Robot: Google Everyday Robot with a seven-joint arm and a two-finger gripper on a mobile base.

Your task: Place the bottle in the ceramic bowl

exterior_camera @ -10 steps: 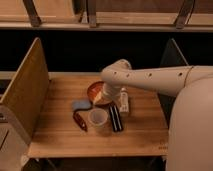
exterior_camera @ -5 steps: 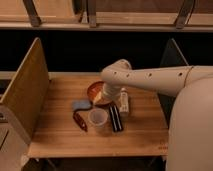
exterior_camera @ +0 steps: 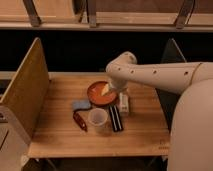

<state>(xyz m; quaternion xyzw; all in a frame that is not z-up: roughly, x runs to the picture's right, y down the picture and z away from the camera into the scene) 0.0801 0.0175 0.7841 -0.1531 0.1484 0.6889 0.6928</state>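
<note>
The ceramic bowl [exterior_camera: 100, 96], reddish-orange inside with a dark rim, sits in the middle of the wooden table. A pale whitish finger of my gripper is over the bowl's right half, right at the end of my arm. My gripper [exterior_camera: 113, 90] reaches in from the right and hangs over the bowl's right edge, open and empty. The arm's wrist hides part of the bowl's rim there.
A translucent plastic cup [exterior_camera: 97, 118] stands in front of the bowl. A blue pad [exterior_camera: 81, 104] and a reddish-brown item [exterior_camera: 80, 121] lie to its left. A black bar [exterior_camera: 116, 118] and a white item [exterior_camera: 124, 103] lie to its right. A wooden side panel [exterior_camera: 27, 95] stands at the left.
</note>
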